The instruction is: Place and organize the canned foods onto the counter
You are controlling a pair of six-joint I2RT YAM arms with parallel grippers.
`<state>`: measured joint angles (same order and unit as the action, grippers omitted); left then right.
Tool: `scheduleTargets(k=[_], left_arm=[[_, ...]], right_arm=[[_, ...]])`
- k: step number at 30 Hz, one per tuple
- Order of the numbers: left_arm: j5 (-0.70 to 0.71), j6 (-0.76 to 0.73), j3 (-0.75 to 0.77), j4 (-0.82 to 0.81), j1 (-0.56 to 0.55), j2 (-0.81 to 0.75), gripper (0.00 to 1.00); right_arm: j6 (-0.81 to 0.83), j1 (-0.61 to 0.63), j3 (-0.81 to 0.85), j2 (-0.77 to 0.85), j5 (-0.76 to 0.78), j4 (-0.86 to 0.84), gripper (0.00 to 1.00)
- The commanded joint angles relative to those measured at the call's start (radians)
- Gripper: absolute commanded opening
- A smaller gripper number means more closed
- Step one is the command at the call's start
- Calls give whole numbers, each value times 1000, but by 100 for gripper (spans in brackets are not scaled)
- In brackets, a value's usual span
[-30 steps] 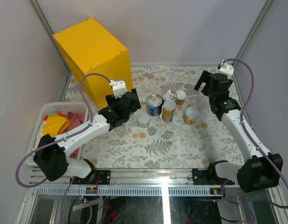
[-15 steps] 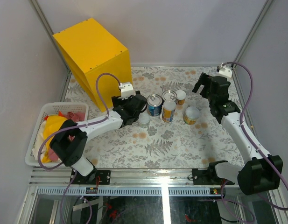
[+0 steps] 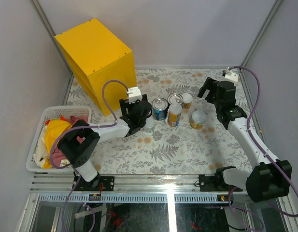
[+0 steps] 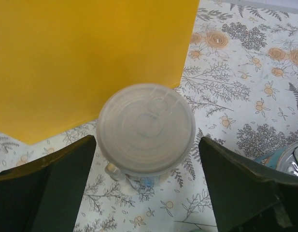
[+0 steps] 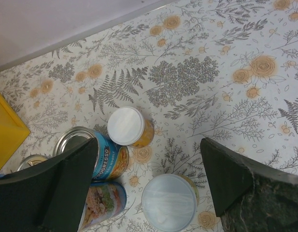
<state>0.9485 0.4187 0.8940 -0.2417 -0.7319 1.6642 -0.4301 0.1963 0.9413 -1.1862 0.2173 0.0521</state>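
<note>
Left fingers (image 4: 57, 188) have advanced to straddle the pale-lidded can (image 4: 145, 128), not touching.

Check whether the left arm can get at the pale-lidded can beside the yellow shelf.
Probably yes: the left gripper has its open jaws straddling the pale-lidded can from the front, with nothing between them; the yellow shelf stands just behind.

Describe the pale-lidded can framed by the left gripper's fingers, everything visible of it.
The can is short and round, capped with a translucent, whitish, plastic-looking lid that shows faint concentric rings. Under the lid's edge a sliver of side label shows, cream with a bit of blue. It stands upright on the floral tablecloth, just in front of the yellow counter. The left gripper is open, one finger on each side, with a gap to the can on both sides. Only the cloth touches it.
</note>
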Motion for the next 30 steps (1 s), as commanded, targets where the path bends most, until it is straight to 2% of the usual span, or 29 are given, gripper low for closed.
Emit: scheduleTargets(k=[1,4,5,11,13,15,17,25,30], left_arm=[[44,-116,-21,-249,7,23,77],[32,-149,-60,-321,6,11,46],[33,-155,-62,-328,6,10,41],[16,-189,-76,-353,5,-21,37],[3,-196,-76,-348,2,-47,26],[-8,-212,-72,-345,-3,-76,10],[-11,-235,-52,-323,-12,-102,1],[-20,-314,31,-213,-50,-238,0],[-50,-316,144,-49,-66,-321,0]], right_arm=[[-9,15,-19,25,-9,-72,93],[-3,24,-29,32,-5,-76,93],[-3,26,-32,34,-3,-78,93],[-1,33,-42,50,-4,-82,92],[4,34,-50,59,-3,-85,92],[11,34,-57,69,2,-91,92],[17,34,-61,74,10,-92,92],[20,34,-62,87,20,-94,91],[33,34,-45,94,32,-83,91]])
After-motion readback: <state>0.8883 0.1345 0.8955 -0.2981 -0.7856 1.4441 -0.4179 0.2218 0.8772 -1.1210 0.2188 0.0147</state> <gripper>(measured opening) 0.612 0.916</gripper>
